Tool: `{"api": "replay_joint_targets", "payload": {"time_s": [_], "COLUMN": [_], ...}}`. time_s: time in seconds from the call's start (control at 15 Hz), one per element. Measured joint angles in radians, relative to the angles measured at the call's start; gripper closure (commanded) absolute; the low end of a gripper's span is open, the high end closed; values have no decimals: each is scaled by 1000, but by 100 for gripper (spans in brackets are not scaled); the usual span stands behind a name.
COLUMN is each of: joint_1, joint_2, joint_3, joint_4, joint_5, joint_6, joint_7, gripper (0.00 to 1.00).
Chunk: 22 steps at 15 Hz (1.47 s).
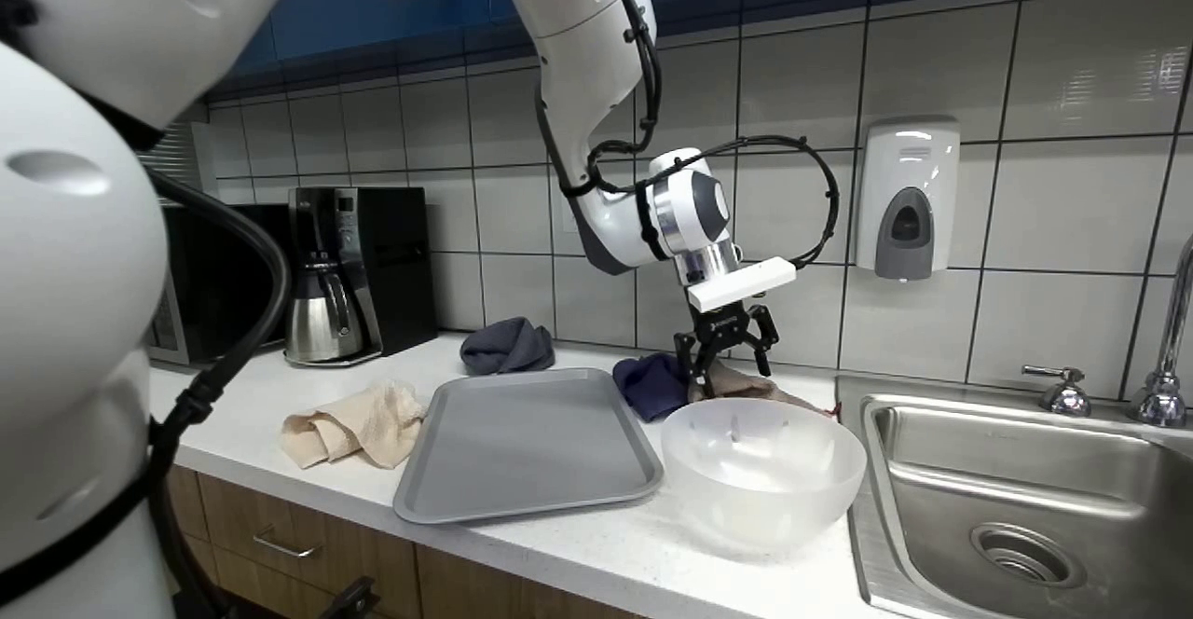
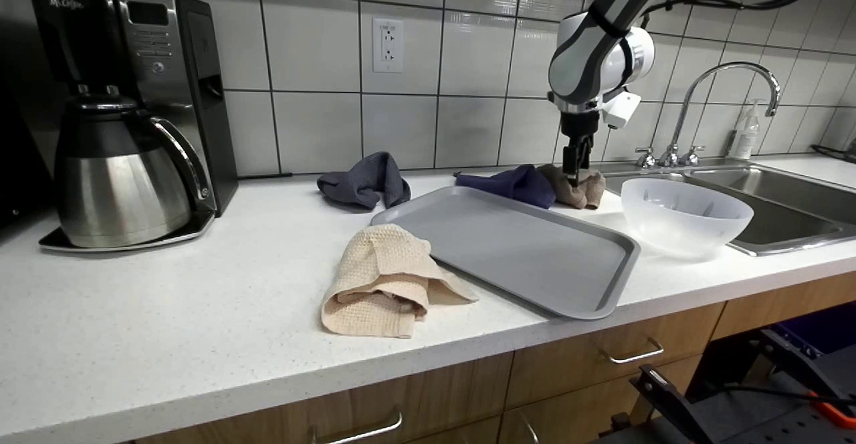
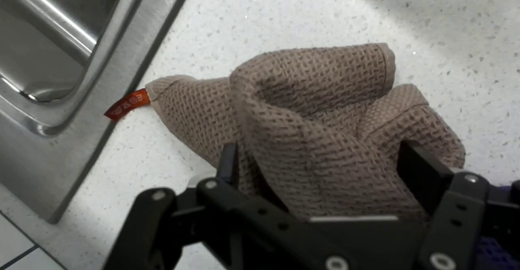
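Note:
A crumpled brown waffle-weave cloth (image 3: 308, 119) fills the middle of the wrist view, with a red tag (image 3: 128, 104) at its corner near the sink rim. My gripper (image 3: 319, 156) stands open over it, one finger on each side of a raised fold. Whether the fingers touch the cloth I cannot tell. In an exterior view the gripper (image 2: 573, 175) points down at the brown cloth (image 2: 583, 193). A navy cloth (image 2: 521, 184) lies beside it. Also from outside, the gripper (image 1: 732, 378) appears behind the translucent bowl (image 1: 764, 479), which partly hides the brown cloth.
A grey tray (image 1: 531, 442) lies on the counter (image 2: 200, 323) beside the bowl. Around it are a beige cloth (image 2: 384, 283) and a dark grey cloth (image 2: 366, 180). The steel sink (image 1: 876, 507) borders the bowl. A coffee maker (image 2: 154, 83) and tiled wall stand behind.

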Motion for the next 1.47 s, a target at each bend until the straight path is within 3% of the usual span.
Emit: {"api": "replay_joint_targets", "payload": {"time_s": [1.0, 1.07, 1.2, 1.47], "joint_1": [-25, -25, -25, -27], "joint_2": [87, 89, 90, 90], "joint_3": [4, 4, 4, 4], "joint_4": [49, 52, 56, 63], "joint_5": [4, 4, 4, 4], "joint_6": [11, 11, 11, 11], "joint_7": [-22, -22, -23, -23], "gripper": [1, 26, 32, 62]}}
